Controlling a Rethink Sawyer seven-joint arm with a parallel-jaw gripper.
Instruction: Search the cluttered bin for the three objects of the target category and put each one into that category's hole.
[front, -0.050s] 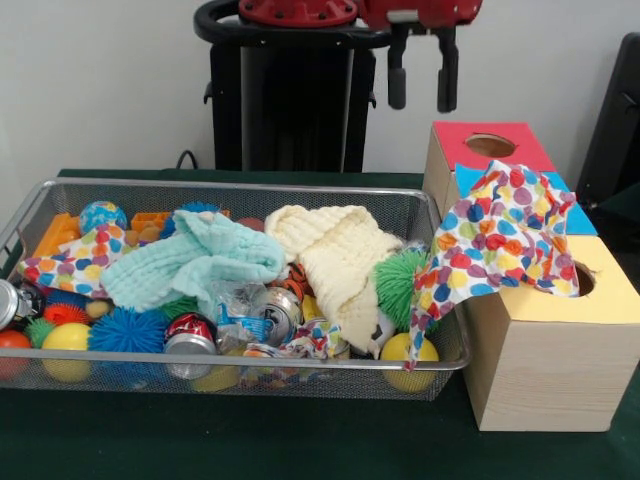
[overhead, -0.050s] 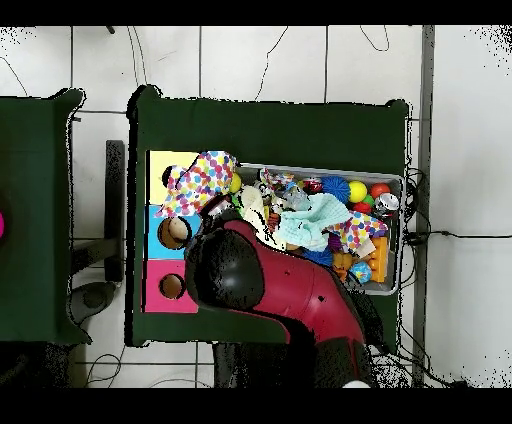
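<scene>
1. Wire-mesh bin (front, -0.050s: 60, 190) on the green tabletop (front, -0.050s: 300, 440), crammed with clutter: mint cloth (front, -0.050s: 190, 262) and cream cloth (front, -0.050s: 335, 255) heaped in the middle, crushed cans (front, -0.050s: 190, 335) toward the front, spiky blue ball (front, -0.050s: 127, 330), yellow ball (front, -0.050s: 67, 338), green spiky ball (front, -0.050s: 400, 282).
2. Polka-dot cloth (front, -0.050s: 500, 235) draped from the bin's right rim up over the wooden box (front, -0.050s: 545, 375), covering only a little of the blue section (front, -0.050s: 582, 222) and part of the yellow section (front, -0.050s: 615, 295).
3. Second dotted cloth (front, -0.050s: 75, 265) lying at the bin's left side, beside orange plastic pieces (front, -0.050s: 55, 235).
4. Red section (front, -0.050s: 490, 133) at the box's far end, round hole (front, -0.050s: 490, 146) uncovered.
5. Gripper (front, -0.050s: 422, 98) raised well above the bin, near the red section; jaws spread apart, holding nothing.
6. From overhead, red and black arm (overhead, -0.050s: 290, 290) covering the bin's lower left corner; dotted cloth over the yellow end.
</scene>
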